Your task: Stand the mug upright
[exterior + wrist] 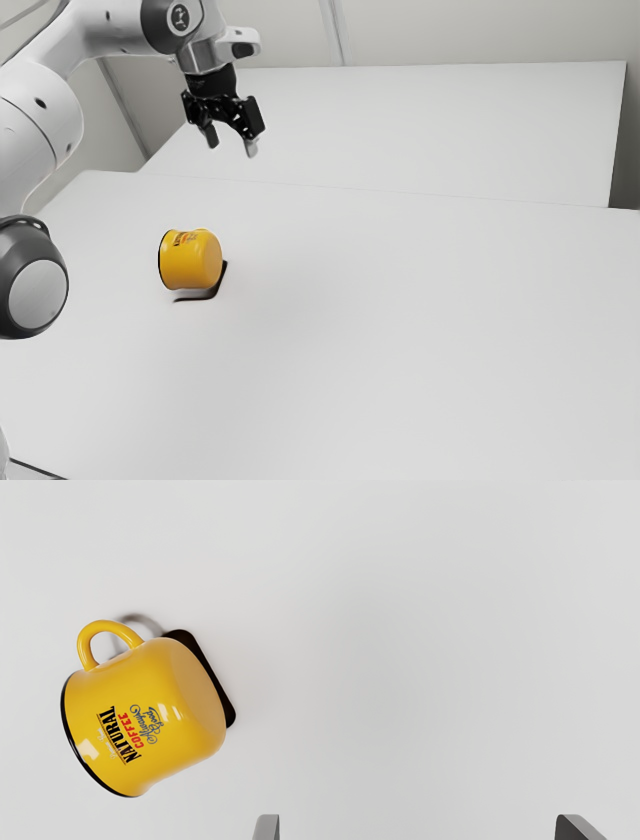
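White table [420, 340], our jaws open above it, yellow mug [150, 710] on its side.
Plain pale walls [450, 30] close off the room, and the table looks smooth and level, giving a round body little to stop it rolling. Our arm [55, 120] reaches in from the exterior view's left, its jaws spread with nothing between them, well above the table and off to one side of the mug. Glossy like enamel, the mug is probably light, stiff and slippery; we would grip it across the body, clear of the looped handle [84, 645] and away from the black rim [64, 720].
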Motion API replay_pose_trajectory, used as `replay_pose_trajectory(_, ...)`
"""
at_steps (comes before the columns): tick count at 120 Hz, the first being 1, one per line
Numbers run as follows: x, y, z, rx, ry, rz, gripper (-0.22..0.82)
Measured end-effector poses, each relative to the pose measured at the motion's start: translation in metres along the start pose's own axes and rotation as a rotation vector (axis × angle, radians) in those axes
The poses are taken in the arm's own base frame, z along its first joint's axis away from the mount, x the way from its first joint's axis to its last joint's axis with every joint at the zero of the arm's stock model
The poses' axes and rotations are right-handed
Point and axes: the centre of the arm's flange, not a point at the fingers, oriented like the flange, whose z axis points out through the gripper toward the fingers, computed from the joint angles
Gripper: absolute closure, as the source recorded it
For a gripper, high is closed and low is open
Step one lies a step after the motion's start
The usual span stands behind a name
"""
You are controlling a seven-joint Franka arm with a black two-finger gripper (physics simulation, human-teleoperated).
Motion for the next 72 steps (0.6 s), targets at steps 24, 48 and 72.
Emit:
replay_pose_trajectory(24,-0.001,-0.005,0.001,0.003,0.007,0.006,0.00)
replay_pose_trajectory(48,-0.053,-0.047,0.026,-0.069,0.012,-0.141,0.00)
replay_pose_trajectory(72,-0.094,-0.100,0.059,-0.140,0.112,-0.366,0.00)
